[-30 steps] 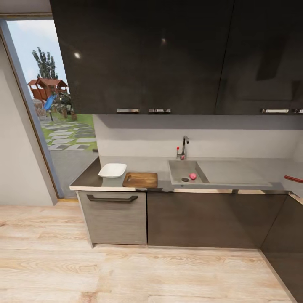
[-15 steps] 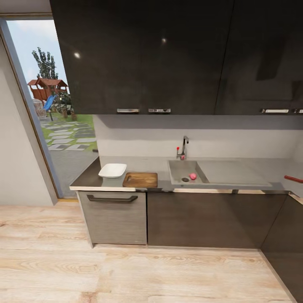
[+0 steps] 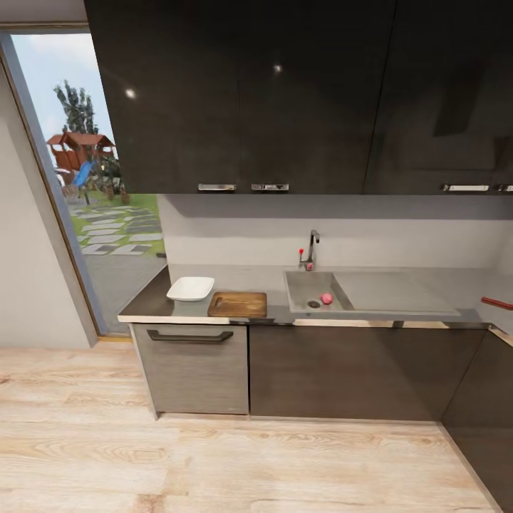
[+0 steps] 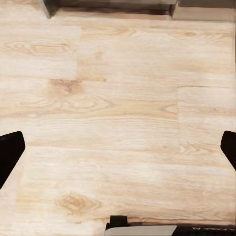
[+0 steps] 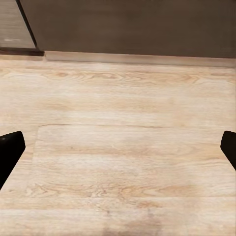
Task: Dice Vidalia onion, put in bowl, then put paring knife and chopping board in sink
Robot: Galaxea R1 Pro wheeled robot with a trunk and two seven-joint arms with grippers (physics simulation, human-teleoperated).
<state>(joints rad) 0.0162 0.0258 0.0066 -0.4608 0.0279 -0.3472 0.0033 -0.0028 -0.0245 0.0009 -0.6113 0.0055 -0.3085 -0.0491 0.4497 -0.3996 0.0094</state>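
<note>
Sitting in the grey sink, small pinkish-red Vidalia onion beside drain

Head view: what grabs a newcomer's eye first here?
The small pinkish-red onion in the grey sink, beside the drain, is a bright spot on the countertop. Left of the sink lies the brown chopping board, with the white bowl just beyond its left corner. At far left, a glass door shows a sunny garden.
</note>
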